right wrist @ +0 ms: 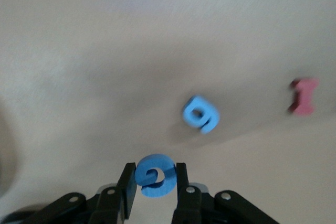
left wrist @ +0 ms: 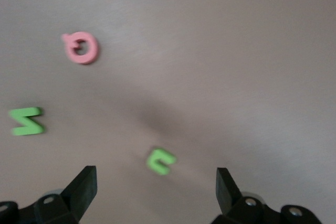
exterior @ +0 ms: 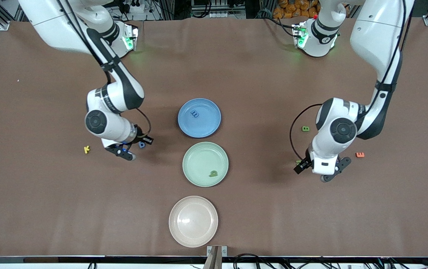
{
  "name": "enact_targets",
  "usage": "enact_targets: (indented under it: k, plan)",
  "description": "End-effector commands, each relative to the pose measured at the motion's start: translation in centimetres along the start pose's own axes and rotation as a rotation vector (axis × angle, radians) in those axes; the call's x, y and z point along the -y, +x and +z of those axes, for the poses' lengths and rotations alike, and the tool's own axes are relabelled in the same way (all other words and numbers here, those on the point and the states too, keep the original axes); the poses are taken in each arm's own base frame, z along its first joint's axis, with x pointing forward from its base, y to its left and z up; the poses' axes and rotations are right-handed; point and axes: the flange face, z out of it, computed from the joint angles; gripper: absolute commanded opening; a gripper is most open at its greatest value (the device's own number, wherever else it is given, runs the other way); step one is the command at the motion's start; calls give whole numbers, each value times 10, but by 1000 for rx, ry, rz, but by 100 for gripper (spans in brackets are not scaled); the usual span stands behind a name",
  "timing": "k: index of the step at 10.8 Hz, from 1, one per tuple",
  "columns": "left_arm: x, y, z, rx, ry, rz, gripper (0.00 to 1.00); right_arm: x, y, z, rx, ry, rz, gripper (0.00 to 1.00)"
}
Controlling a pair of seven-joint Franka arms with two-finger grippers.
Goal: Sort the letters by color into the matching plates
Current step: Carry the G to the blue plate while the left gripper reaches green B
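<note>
- The right gripper [right wrist: 155, 182] is up over the table toward the right arm's end, its fingers [right wrist: 127, 190] clamped on a round blue letter [right wrist: 155, 176], seen in the right wrist view.
- In that same view a second blue letter [right wrist: 200, 114] lies on the brown table [exterior: 49, 209] below, and a red letter [right wrist: 304, 96] lies well apart from it.
- In the front view a blue letter [exterior: 142, 145] shows just beside the right arm's wrist, and a yellow letter [exterior: 86, 149] lies on the table near that gripper, nearer the table's edge at that end.
- The left gripper [left wrist: 156, 192] hangs over the table toward the left arm's end with its fingers [left wrist: 84, 184] spread wide and nothing between them.
- Below it, in the left wrist view, lie a small green C-shaped letter [left wrist: 160, 160], a green Z-like letter [left wrist: 26, 121] and a pink round letter [left wrist: 81, 48], all apart from one another.
- In the front view a green letter [exterior: 305, 128] lies beside the left arm's wrist, and an orange letter E [exterior: 360, 154] lies near it, closer to the table's end.
- Three plates sit in a line down the middle of the table.
- The blue plate [exterior: 210, 127] is farthest from the front camera and holds a blue letter [exterior: 195, 114].
- The mint green plate [exterior: 195, 164] is in the middle and holds a green letter [exterior: 213, 173].
- The cream plate [exterior: 176, 231] is nearest the front camera.
</note>
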Motion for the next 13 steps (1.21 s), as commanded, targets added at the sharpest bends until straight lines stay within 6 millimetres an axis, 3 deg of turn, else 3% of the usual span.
enact_targets:
  k: [1, 3, 5, 7, 10, 12, 13]
  plan:
    - [48, -28, 6, 49, 57, 74, 100, 58, -58, 1, 52, 40, 116, 3]
    - [64, -47, 23, 77, 87, 84, 100, 88, -95, 7, 71, 42, 148, 4]
    - [57, -79, 34, 77, 60, 141, 100, 118, -130, 20, 79, 30, 174, 4]
    - [53, -105, 41, 89, 74, 246, 100, 136, -156, 33, 73, 41, 182, 7]
    - [58, -120, 51, 113, 90, 387, 100, 146, -177, 48, 76, 33, 186, 10]
    - [72, -120, 55, 133, 99, 505, 100, 142, -184, 56, 77, 5, 176, 12]
    - [86, -111, 54, 139, 102, 514, 100, 140, -187, 60, 70, -9, 161, 12]
